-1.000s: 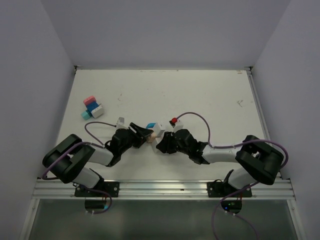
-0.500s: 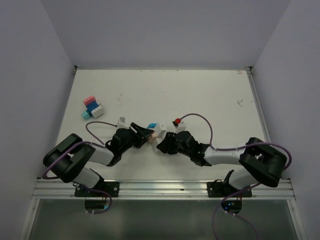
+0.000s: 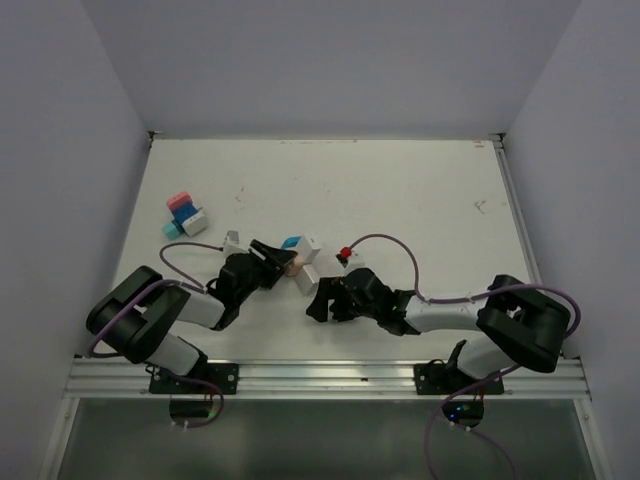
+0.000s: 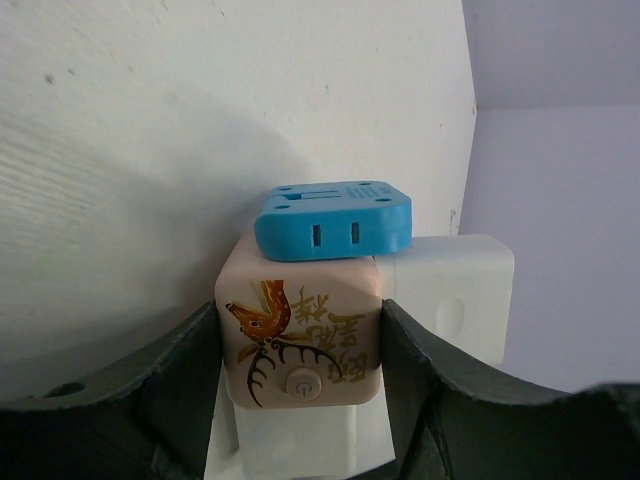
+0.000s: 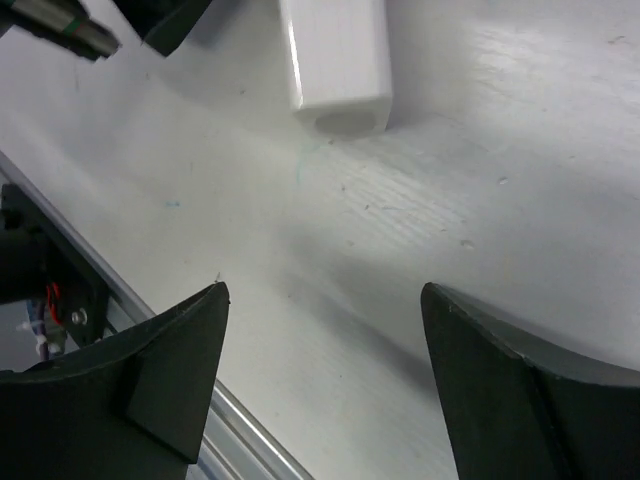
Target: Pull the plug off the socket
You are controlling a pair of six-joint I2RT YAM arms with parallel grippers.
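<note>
My left gripper (image 3: pixel 281 262) is shut on the socket (image 4: pixel 300 340), a beige cube with a deer print and a small button. A blue plug (image 4: pixel 335 220) sits on the socket's top and a white block (image 4: pixel 452 290) on its right side. A white plug (image 5: pixel 335 60) sits in another side of the socket, also visible as the white plug (image 3: pixel 307 280) just right of the socket. My right gripper (image 5: pixel 325 290) hovers low over the table nearer than that plug. It is open, with nothing between its fingers.
A pink, white and teal cluster of blocks (image 3: pixel 185 215) lies at the far left. A red-capped part (image 3: pixel 347 251) on a purple cable (image 3: pixel 400 240) sits by the right wrist. The metal rail (image 5: pixel 250 430) along the table's near edge runs close under the right gripper.
My right gripper opened and drew back toward the near edge, leaving the white plug on the socket. My left gripper carried the socket a little left and farther away.
</note>
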